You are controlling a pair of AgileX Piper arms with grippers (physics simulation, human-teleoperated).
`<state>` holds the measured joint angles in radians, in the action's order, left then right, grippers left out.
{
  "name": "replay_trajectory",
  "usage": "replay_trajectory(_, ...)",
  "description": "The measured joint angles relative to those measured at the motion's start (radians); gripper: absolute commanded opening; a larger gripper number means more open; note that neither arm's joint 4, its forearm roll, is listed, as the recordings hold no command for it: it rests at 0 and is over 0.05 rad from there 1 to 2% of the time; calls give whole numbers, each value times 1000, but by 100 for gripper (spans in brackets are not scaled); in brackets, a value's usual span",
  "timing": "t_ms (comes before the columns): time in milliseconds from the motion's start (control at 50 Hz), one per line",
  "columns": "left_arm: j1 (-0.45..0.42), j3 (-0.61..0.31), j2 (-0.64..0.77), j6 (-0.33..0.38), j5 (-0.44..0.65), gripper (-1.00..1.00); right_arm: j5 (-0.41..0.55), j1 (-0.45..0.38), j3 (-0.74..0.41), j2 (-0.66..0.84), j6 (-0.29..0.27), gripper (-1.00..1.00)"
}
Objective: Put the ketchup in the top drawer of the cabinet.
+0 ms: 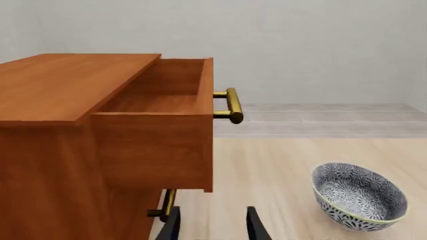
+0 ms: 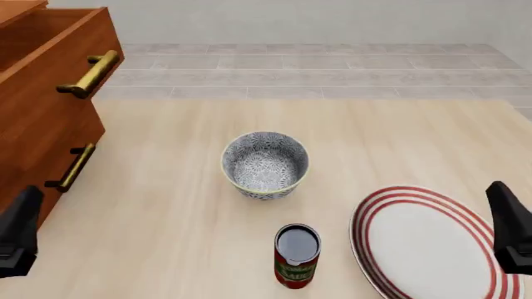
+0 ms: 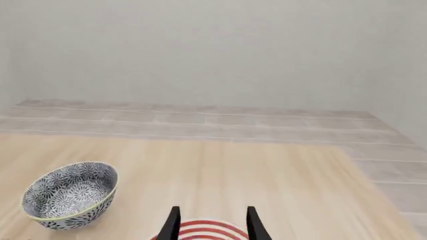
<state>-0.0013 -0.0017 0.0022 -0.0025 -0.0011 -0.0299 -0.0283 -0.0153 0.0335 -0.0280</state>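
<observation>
Standing low centre, your cylindrical ketchup [image 2: 297,255] tin shows a shiny dark lid; upper left, the wooden top drawer [image 2: 58,47] gapes. Your left gripper [image 1: 212,225] and right gripper [image 3: 212,224] are spread, empty.

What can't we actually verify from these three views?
- Top drawer floor: left wrist view, mostly hidden behind its own side wall; front view crops it at the frame edge.
- Ketchup label text: front view only, too small and foreshortened.
- Plate: cut off by frame edges in front and right wrist views.
- Cabinet lower drawers: only handles show.
</observation>
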Motion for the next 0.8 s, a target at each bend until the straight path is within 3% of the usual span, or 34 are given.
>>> replay_trajectory(280, -60, -37, -1, -21, 39, 100, 13, 11, 10, 0, -21, 100)
replay_trajectory(540, -197, -149, 41, -10, 137, 100, 24, 16, 10, -7, -24, 100)
replay_trajectory(800, -355, -191, 222, 34, 39, 100, 29, 15, 10, -10, -24, 100)
